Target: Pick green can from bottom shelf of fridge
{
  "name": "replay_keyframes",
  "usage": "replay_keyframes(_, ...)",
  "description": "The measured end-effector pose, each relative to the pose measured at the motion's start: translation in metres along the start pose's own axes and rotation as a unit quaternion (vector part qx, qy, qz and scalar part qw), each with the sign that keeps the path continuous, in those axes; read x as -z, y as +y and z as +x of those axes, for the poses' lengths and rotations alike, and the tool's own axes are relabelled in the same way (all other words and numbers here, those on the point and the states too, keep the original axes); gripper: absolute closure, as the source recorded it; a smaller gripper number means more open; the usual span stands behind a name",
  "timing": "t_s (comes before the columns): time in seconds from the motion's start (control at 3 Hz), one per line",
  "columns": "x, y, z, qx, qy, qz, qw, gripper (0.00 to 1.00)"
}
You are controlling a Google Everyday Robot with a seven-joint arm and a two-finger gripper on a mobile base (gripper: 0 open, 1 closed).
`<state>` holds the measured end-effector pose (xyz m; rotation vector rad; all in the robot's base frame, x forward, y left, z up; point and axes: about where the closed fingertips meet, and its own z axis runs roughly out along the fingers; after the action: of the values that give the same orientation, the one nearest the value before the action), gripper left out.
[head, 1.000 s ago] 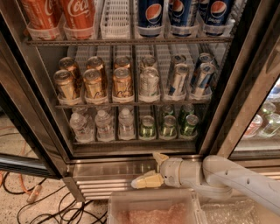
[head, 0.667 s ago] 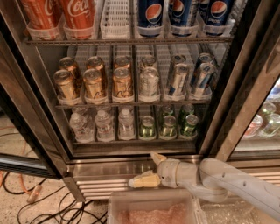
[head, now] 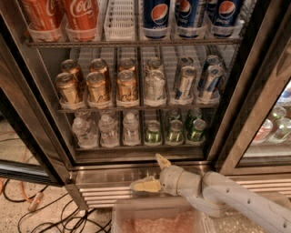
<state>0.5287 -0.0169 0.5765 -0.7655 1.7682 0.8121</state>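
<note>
Camera view: the pale claw (head: 152, 174), spread wide and empty below the wire shelf (head: 119, 147), should be raised squarely toward the shiny green can (head: 153, 132).

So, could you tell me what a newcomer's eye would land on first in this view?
Probably the drinks fridge, with red Coca-Cola cans top left and blue Pepsi cans top right. Then the white arm entering from the lower right, its hand open before the ribbed steel base, just below the bottom shelf. The green cans stand at that shelf's right end, untouched.
</note>
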Motion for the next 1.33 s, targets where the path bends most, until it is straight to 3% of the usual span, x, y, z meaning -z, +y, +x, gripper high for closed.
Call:
replay_keyframes(0.33,-0.001,-0.005,-0.006,0.034,-0.027,0.040,0.9983,0.00)
replay_keyframes(0.67,0.003,-0.008,-0.014,0.061,-0.051,0.082,0.9935,0.00)
replay_keyframes(1.33,0.004,-0.021,-0.020,0.061,-0.092,0.126,0.9859,0.00)
